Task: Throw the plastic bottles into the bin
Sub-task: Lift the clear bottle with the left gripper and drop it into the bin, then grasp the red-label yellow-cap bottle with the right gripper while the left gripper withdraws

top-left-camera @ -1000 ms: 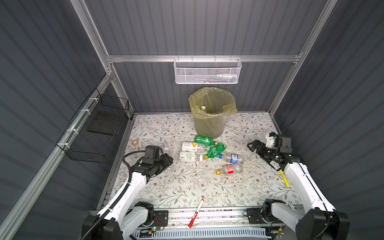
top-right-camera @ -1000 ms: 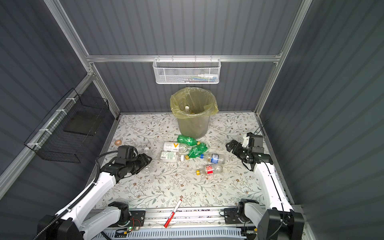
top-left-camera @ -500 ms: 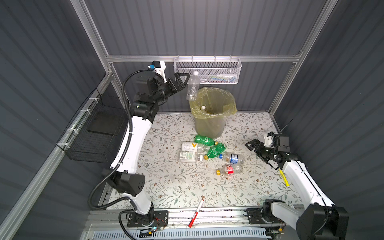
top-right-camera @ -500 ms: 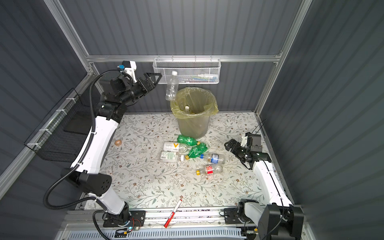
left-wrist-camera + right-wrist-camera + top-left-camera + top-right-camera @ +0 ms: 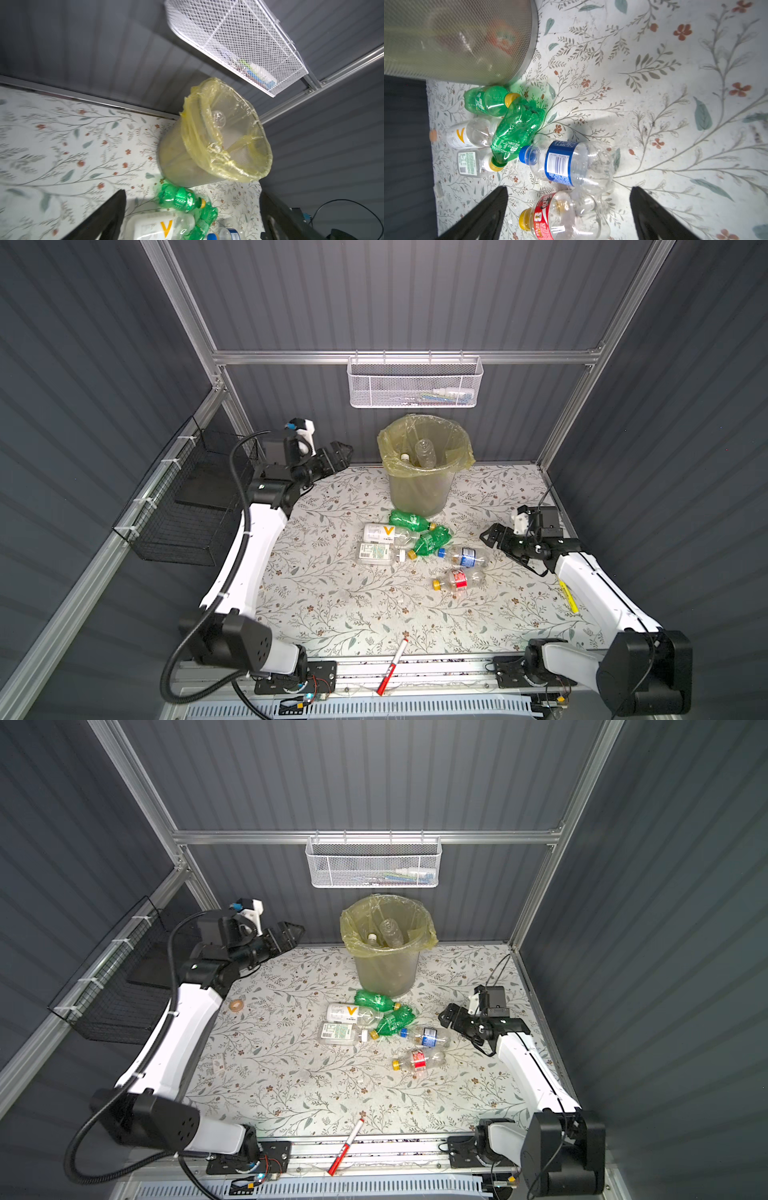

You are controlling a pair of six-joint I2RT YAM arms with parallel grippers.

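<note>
left tool (image 5: 343,452) open, empty near the bin (image 5: 419,493); open right tool (image 5: 490,536), centre right, should next grasp the blue-label bottle (image 5: 464,557).

Released clear bottle (image 5: 425,452) into bin (image 5: 419,493); landed base up. Lowered left gripper (image 5: 343,451) from above rim height to beside bin, jaws spread, empty. Edged right gripper (image 5: 490,536) slightly toward the floor bottles.

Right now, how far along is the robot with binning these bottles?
Done: a clear bottle and at least one white-capped one lie inside the bin. In hand: nothing; the left pincer is open beside the bin, the right pincer open near the blue-labelled bottle. Left: six bottles on the table, including two green bottles and the red-labelled bottle.
</note>
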